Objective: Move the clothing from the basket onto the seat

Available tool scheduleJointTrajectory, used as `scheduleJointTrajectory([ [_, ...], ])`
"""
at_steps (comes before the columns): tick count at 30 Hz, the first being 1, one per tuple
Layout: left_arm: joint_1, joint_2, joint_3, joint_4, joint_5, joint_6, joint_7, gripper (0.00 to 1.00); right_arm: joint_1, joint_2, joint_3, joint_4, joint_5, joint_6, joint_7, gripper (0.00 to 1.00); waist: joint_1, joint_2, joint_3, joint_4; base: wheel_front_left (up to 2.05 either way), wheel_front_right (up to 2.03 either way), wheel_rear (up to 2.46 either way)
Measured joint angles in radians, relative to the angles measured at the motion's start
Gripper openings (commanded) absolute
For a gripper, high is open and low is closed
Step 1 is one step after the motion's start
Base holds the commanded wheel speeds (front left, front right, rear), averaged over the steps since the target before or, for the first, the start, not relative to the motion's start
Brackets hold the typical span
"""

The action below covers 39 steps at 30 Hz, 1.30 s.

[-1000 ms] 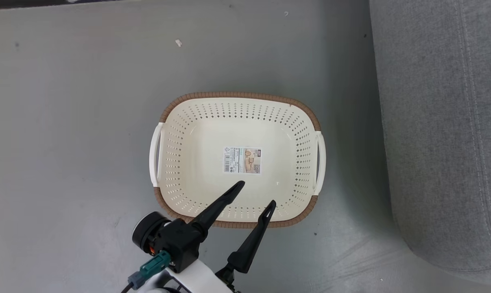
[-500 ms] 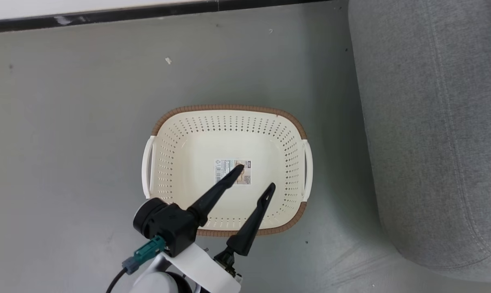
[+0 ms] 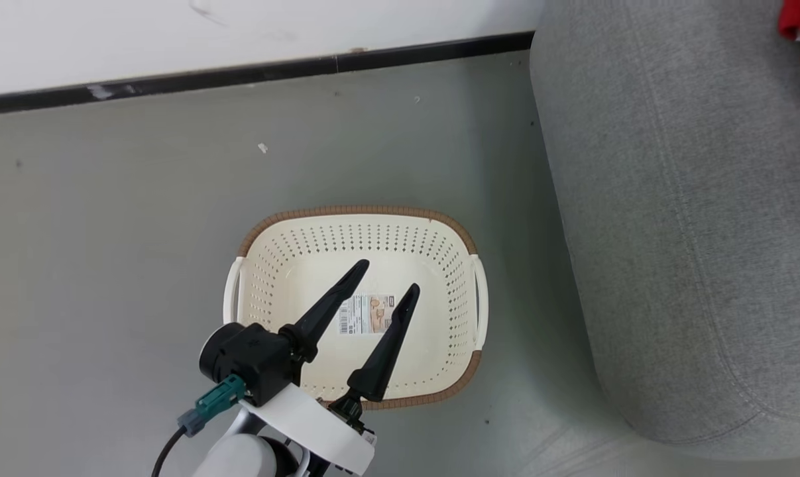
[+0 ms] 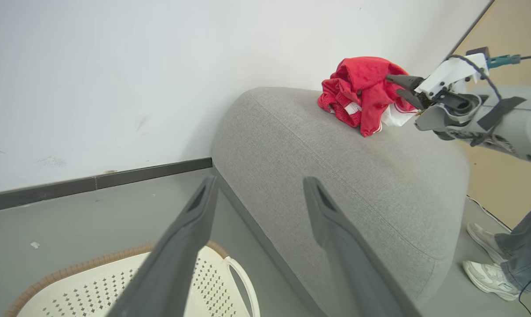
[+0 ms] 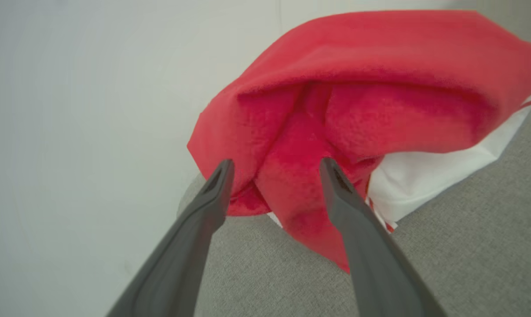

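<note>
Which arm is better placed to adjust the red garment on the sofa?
Right. The right gripper stands open at the clothing on the seat; the left gripper hovers over the empty basket.

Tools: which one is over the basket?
The left tool, open, with its fingers above the basket. The right tool is away at the red clothing on the sofa.

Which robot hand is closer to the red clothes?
The right one. The right gripper has its open fingertips right at the clothing, which lies on the seat. The left gripper hangs open above the basket, far from the clothing.
</note>
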Motion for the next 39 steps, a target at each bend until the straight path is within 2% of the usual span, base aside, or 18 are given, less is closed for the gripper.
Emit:
scheduleJointTrajectory([
  [6,0.002,-0.001,0.02,0.029,-0.009,0.002,-0.019,1.0,0.062,0.033,0.074,-0.119,0.009,0.0,0.0,1.0,0.0,0.0001,-0.047,-0.012,0.0,0.0,0.0],
  [8,0.007,-0.006,0.033,0.042,-0.031,0.009,-0.028,1.0,0.106,0.053,0.132,-0.177,0.005,0.0,-0.001,1.0,0.0,0.0,-0.071,-0.016,0.0,0.0,0.0],
  [15,0.045,-0.008,0.09,0.074,-0.051,0.036,-0.07,1.0,0.223,0.076,0.277,-0.321,-0.084,0.0,-0.003,1.0,0.0,0.0,-0.125,-0.014,0.0,0.0,0.0],
  [22,0.077,0.006,0.145,0.108,-0.059,0.066,-0.089,1.0,0.347,0.109,0.412,-0.396,-0.145,0.0,-0.003,1.0,0.0,0.0001,-0.178,0.004,0.0,0.0,0.0],
  [28,0.109,0.024,0.191,0.151,-0.058,0.088,-0.107,1.0,0.438,0.122,0.474,-0.444,-0.168,0.0,-0.003,1.0,0.0,0.0001,-0.221,0.027,0.0,0.0,0.0],
  [39,0.156,0.041,0.236,0.234,-0.058,0.103,-0.124,1.0,0.576,0.149,0.544,-0.523,-0.168,0.0,-0.003,1.0,0.0,0.0,-0.307,0.067,0.0,0.0,0.0],
])
